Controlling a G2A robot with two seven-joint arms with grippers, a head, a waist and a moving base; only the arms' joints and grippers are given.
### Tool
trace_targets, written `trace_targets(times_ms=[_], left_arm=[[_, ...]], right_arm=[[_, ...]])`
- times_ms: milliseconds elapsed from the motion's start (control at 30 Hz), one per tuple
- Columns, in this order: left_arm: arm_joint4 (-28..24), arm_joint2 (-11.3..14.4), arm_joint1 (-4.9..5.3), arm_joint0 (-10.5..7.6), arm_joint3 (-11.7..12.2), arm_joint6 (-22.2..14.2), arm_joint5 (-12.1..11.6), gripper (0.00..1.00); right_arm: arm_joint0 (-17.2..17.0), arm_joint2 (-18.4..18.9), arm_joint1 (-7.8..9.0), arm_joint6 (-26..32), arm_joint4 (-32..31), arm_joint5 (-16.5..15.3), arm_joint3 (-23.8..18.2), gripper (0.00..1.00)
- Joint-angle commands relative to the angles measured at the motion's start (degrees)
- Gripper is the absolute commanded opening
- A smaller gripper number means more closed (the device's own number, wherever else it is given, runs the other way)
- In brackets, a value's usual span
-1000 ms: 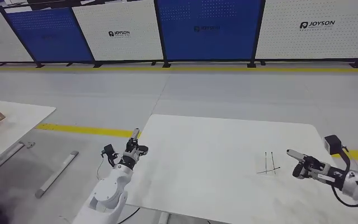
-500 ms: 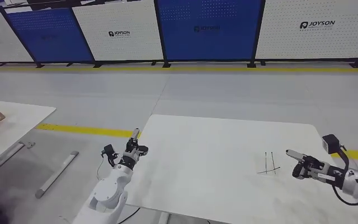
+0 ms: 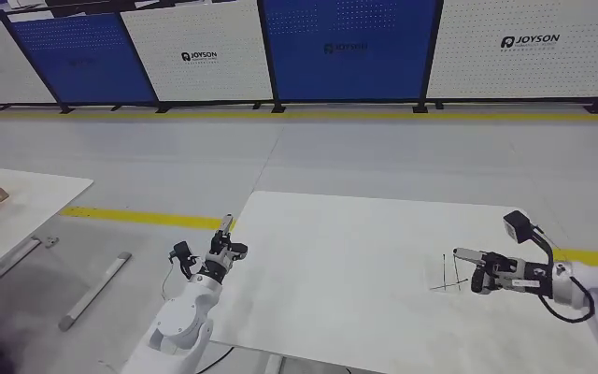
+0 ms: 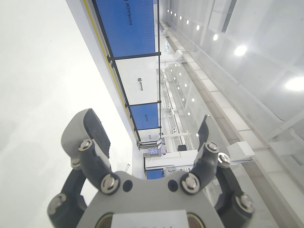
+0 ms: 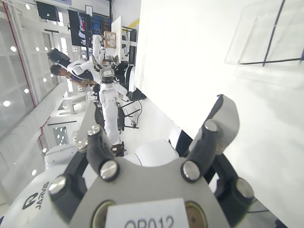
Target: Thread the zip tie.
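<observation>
Thin black zip ties (image 3: 449, 272) lie crossed near the right side of the white table (image 3: 346, 271). In the right wrist view the zip ties (image 5: 273, 28) rest on a clear flat sheet (image 5: 247, 36). My right gripper (image 3: 460, 254) hovers just beside them on their right, and its own view shows the right gripper (image 5: 154, 112) open and holding nothing. Over the table's left edge, far from the ties, is my left gripper (image 3: 224, 227). Seen from its wrist, the left gripper (image 4: 149, 129) is open and empty, with the zip ties (image 4: 128, 166) tiny in the distance.
Blue and white pegboard panels (image 3: 346, 47) stand far behind the table. Another white table (image 3: 37, 201) sits off to the left, across a floor marked with a yellow line (image 3: 140, 217).
My right arm has moved left across the table until its gripper is next to the zip ties. The left arm has stayed still.
</observation>
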Motion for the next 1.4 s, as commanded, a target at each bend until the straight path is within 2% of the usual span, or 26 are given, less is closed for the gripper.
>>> trace_targets(times_ms=[0, 67, 100, 500, 567, 600, 733, 900, 1100, 1300, 1367], left_arm=[[0.0, 0.0, 0.00, 0.00, 0.0, 0.0, 0.0, 1.00], [0.0, 0.0, 0.00, 0.00, 0.0, 0.0, 0.0, 1.00], [0.0, 0.0, 0.00, 0.00, 0.0, 0.0, 0.0, 1.00], [0.0, 0.0, 0.00, 0.00, 0.0, 0.0, 0.0, 1.00], [0.0, 0.0, 0.00, 0.00, 0.0, 0.0, 0.0, 1.00], [0.0, 0.0, 0.00, 0.00, 0.0, 0.0, 0.0, 1.00], [0.0, 0.0, 0.00, 0.00, 0.0, 0.0, 0.0, 1.00], [0.0, 0.0, 0.00, 0.00, 0.0, 0.0, 0.0, 1.00], [0.0, 0.0, 0.00, 0.00, 0.0, 0.0, 0.0, 1.00], [0.0, 0.0, 0.00, 0.00, 0.0, 0.0, 0.0, 1.00], [0.0, 0.0, 0.00, 0.00, 0.0, 0.0, 0.0, 1.00]], right_arm=[[2.2, -4.4, 0.75, 0.0, 1.8, -0.6, 3.5, 1.00], [4.7, -8.7, 1.70, 0.0, 4.0, -1.2, 7.0, 1.00], [5.0, -9.3, 1.83, 0.0, 4.4, -1.3, 7.5, 1.00], [5.0, -9.3, 1.83, 0.0, 4.4, -1.3, 7.5, 1.00], [4.8, -9.1, 1.89, 0.0, 4.5, -2.1, 7.5, 1.00], [4.5, -8.8, 2.11, 0.0, 5.3, -3.3, 8.1, 1.00], [4.8, -7.6, 3.40, 0.0, 7.7, -4.8, 10.1, 1.00], [6.2, -7.8, 5.27, 0.0, 9.2, -4.9, 13.7, 1.00], [9.6, -13.2, 6.82, 0.0, 11.1, -5.6, 19.9, 1.00], [14.1, -20.1, 6.37, 0.0, 11.0, -6.6, 26.6, 1.00], [15.2, -21.6, 6.07, 0.0, 12.5, -5.8, 28.4, 1.00]])
